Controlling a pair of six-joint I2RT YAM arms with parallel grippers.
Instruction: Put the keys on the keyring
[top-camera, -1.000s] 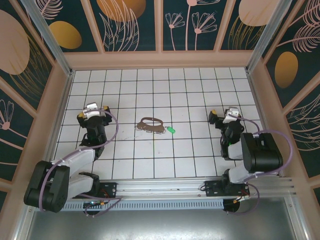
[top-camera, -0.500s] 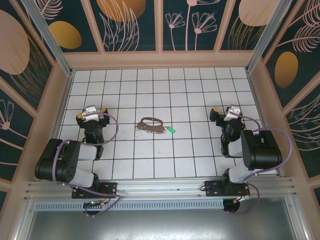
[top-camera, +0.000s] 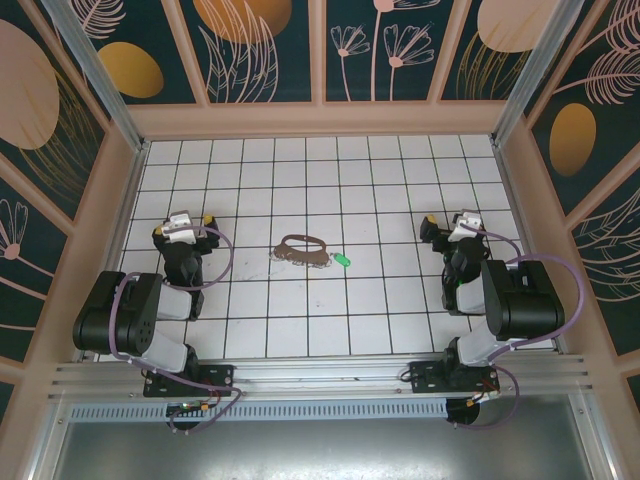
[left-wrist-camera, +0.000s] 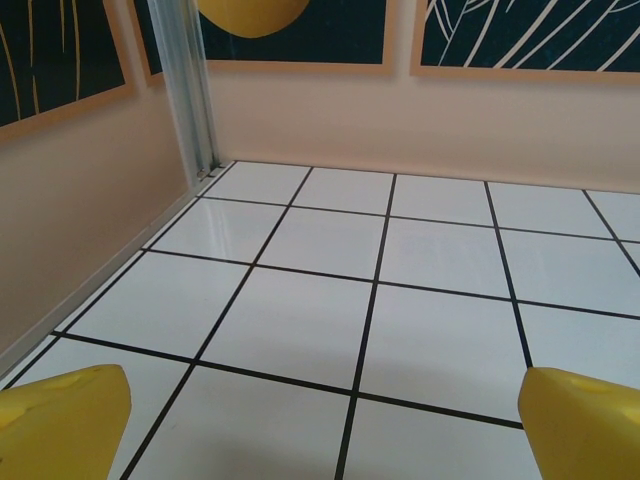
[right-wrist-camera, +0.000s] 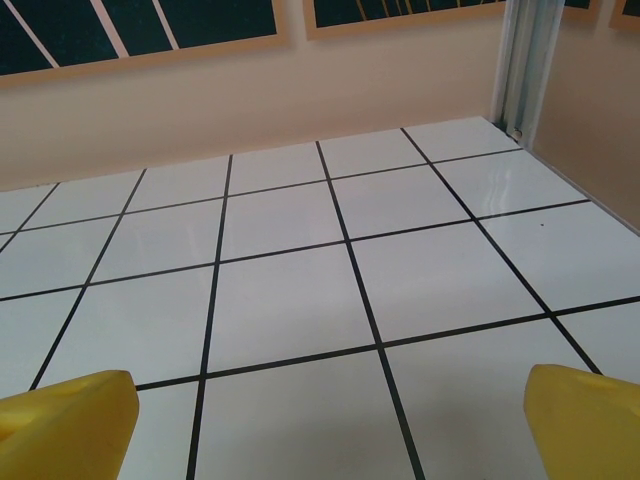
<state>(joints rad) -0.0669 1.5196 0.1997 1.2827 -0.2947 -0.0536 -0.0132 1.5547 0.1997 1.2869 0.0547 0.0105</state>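
In the top view a thin brown keyring (top-camera: 302, 250) lies flat near the middle of the tiled floor, small silvery bits at its left end. The keys (top-camera: 343, 261), a tiny piece with a bright green head, lie just right of the loop, apart from it. My left gripper (top-camera: 182, 223) stands open far to the left of both, low over the tiles. My right gripper (top-camera: 452, 225) stands open far to the right. Each wrist view has yellow fingertips (left-wrist-camera: 62, 420) (right-wrist-camera: 65, 415) at the bottom corners and bare tiles between them.
The white tiled floor (top-camera: 320, 320) is boxed in by peach walls (top-camera: 320, 118) on the far, left and right sides. An aluminium corner post (left-wrist-camera: 188, 90) rises in the left wrist view, another (right-wrist-camera: 525, 65) in the right wrist view. The arm bases sit on a rail (top-camera: 320, 378) at the near edge.
The left arm has folded back toward its base and its gripper has shifted slightly left and down. The right arm has barely moved. Keyring and keys lie as before.
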